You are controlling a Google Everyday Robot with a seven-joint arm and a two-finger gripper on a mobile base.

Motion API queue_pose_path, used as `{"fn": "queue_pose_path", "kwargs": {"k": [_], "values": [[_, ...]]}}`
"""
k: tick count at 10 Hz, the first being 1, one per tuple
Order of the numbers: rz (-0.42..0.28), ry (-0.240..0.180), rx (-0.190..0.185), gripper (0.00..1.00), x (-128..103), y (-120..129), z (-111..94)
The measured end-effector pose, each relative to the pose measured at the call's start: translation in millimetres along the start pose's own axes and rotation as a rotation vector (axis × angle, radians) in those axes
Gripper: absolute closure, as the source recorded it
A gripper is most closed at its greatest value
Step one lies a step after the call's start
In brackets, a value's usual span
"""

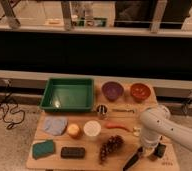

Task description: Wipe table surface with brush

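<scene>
The slim black brush [133, 159] slants across the light tan wooden table surface [91, 157], just right of the dark grape bunch [110, 146], its upper end clamped in the closed gripper [147, 149].

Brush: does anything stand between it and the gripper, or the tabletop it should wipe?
Nothing separates them: the gripper, at the table's front right, looks shut on the brush. The grape bunch lies just picture-left of the brush, blocking a sweep that way across the table surface.

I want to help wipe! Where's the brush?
In the camera view, the brush slants at the table's front right edge, right of the grapes, held by the gripper.
</scene>
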Motion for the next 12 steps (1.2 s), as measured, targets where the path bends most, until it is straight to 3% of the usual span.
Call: {"fn": "queue_pose_path", "kwargs": {"k": [2, 7, 9, 12], "values": [[-0.002, 0.001, 0.000, 0.87, -0.6, -0.9, -0.4], [-0.003, 0.001, 0.000, 0.38, -0.8, -0.8, -0.2], [-0.002, 0.000, 0.000, 0.37, -0.8, -0.5, 0.1], [-0.002, 0.000, 0.000, 0.20, -0.6, -0.3, 0.0]]}}
